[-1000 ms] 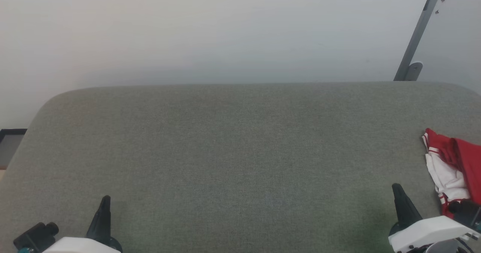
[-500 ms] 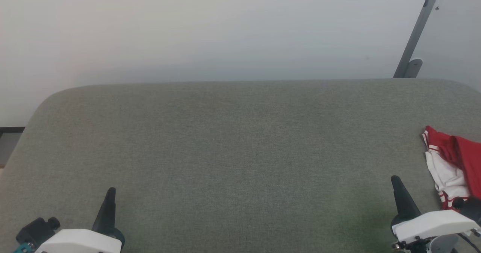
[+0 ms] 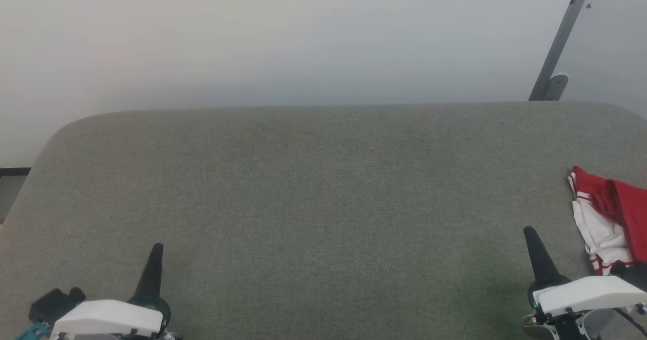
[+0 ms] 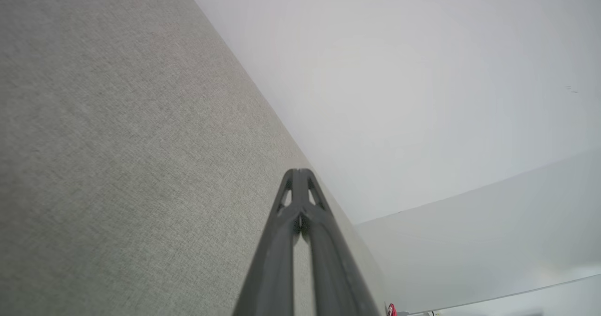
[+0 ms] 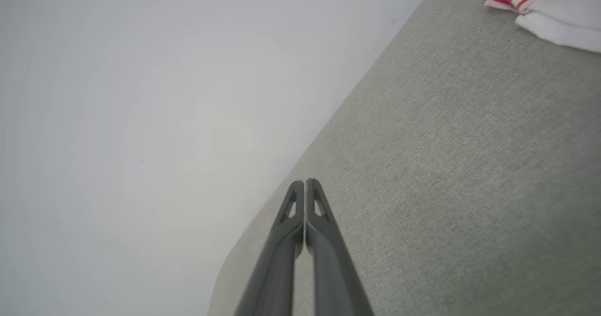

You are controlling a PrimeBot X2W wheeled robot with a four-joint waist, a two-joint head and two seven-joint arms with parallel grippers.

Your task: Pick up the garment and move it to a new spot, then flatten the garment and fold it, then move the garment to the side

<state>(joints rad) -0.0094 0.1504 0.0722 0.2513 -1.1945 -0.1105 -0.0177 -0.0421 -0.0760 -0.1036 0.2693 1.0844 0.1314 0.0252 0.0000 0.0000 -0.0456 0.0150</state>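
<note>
The garment (image 3: 609, 219), red with a white sleeve and striped trim, lies bunched at the right edge of the grey fabric table (image 3: 323, 188), partly cut off by the picture's edge. In the right wrist view the garment (image 5: 549, 1) shows in the top right corner. My right gripper (image 3: 528, 232) is shut and empty, a short way left of the garment, not touching it. Its closed fingertips (image 5: 305, 184) hang over bare fabric. My left gripper (image 3: 157, 249) is shut and empty at the lower left, its fingertips (image 4: 298, 173) pressed together above the near part of the table.
A pale wall (image 3: 283, 42) stands behind the table. A grey slanted pole with a bracket (image 3: 556, 57) rises at the back right. The table's rounded left corner (image 3: 55, 138) drops off to a dark frame (image 3: 12, 173) on the floor.
Both grippers have moved a little forward over the table, fingers still shut. The camera has tilted slightly, so the table's far edge sits higher in the picture. The garment lies unmoved.
</note>
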